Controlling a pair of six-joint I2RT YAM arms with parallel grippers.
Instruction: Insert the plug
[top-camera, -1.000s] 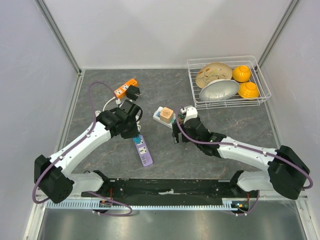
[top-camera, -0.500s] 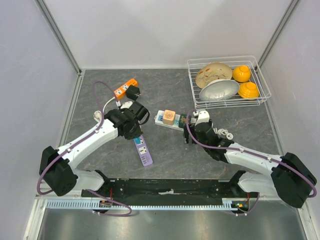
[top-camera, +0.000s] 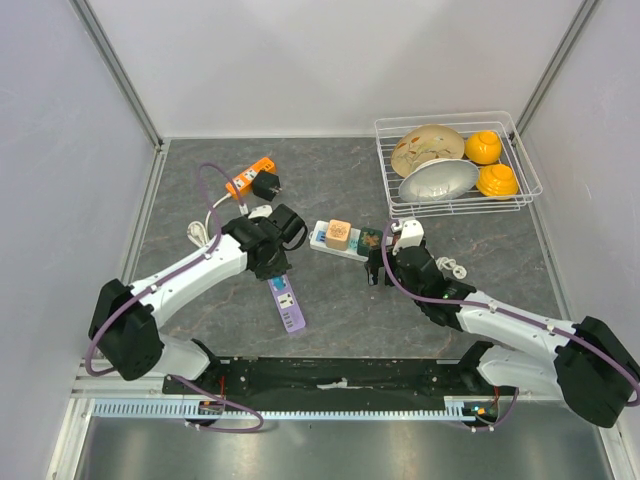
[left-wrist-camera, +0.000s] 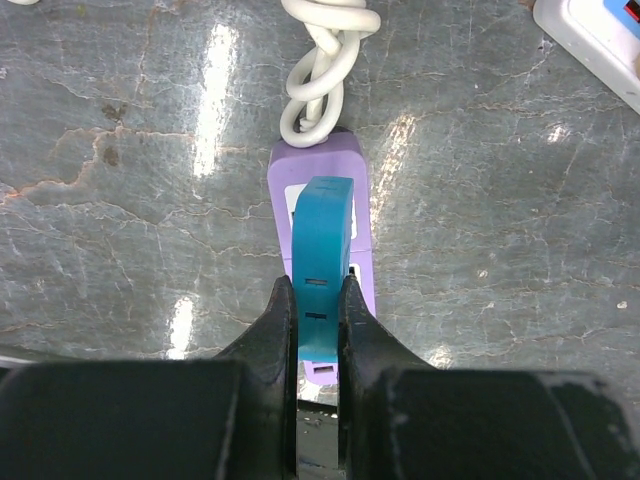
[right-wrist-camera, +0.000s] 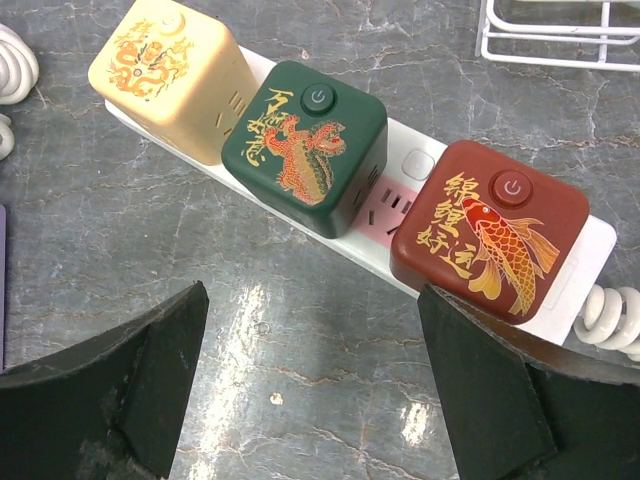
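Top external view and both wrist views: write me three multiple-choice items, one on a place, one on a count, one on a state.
1. Where on the table is the wire basket?
A) far right corner
B) near left edge
C) between the arm bases

2. How many cube adapters sit on the white power strip?
A) two
B) three
C) five

3. What are the left fingers doing?
A) spread open
B) pinching a spoon
C) shut on the blue plug over the purple power strip

Key: 1 A, it stands far right in the top view; 2 B, cream, green and red cubes show; 3 C, both fingers press the plug's sides.
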